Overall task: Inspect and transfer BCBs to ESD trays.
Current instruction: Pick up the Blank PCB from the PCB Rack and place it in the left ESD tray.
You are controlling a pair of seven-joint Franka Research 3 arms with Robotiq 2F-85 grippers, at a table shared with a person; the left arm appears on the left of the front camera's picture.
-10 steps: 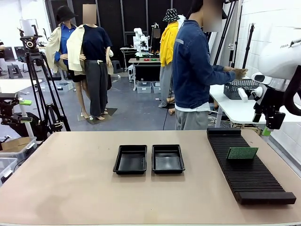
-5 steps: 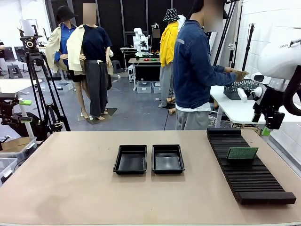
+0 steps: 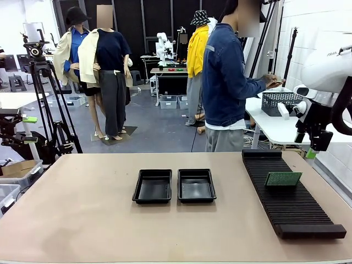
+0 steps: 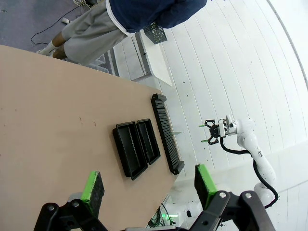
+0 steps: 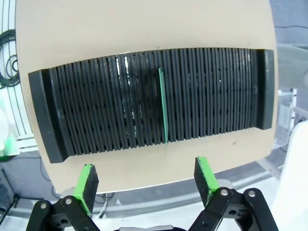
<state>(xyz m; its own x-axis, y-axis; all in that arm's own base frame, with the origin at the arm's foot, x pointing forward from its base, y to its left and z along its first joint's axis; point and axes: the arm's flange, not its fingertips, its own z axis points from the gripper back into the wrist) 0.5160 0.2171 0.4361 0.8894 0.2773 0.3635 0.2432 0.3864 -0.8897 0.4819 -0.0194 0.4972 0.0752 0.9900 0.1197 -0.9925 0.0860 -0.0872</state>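
Front view: BCB [image 3: 283, 179] upright in rack [image 3: 300, 217]; ESD trays [image 3: 153, 190] show bare floors.

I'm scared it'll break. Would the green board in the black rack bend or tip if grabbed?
Probably stiff: the green board stands on edge without sagging. Likely light, since it looks very thin. Its rack slot should stop tipping.

The table's [image 3: 82, 220] left half and near edge lie bare. At its middle, two ESD trays [image 3: 153, 186] [image 3: 196, 185] sit side by side, a narrow gap between them. A ribbed rack [image 3: 291, 209] lines the right edge, one BCB [image 3: 283, 179] standing in a slot (neighbouring slots free).
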